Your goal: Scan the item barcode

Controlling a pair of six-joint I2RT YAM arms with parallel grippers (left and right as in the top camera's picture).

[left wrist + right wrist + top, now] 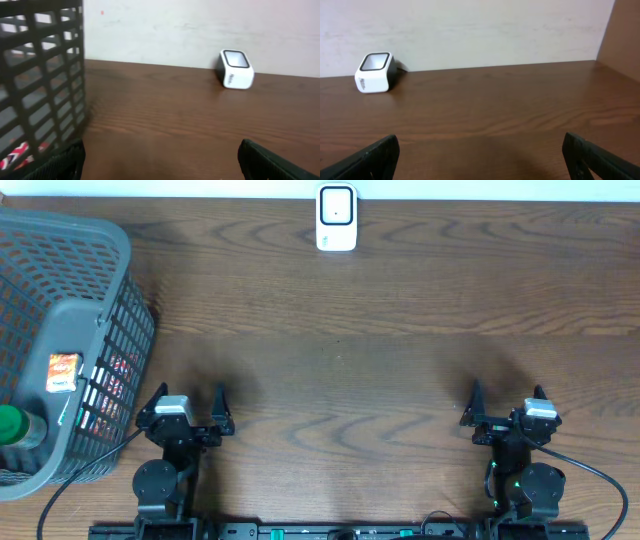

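Items for scanning sit in the basket [75,320] at the table's left edge. None is out yet, so you have everything left to do. Count one basket; two grippers, left gripper [190,395] and right gripper [508,395], jaws spread, empty, at the near edge; one scanner [337,217] at the far edge; at least three items: green-capped bottle [15,425], orange packet [63,372], red-and-white packet [120,370].

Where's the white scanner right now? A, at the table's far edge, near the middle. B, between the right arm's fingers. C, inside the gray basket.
A: the scanner stands on the table at its far edge, apart from the basket.
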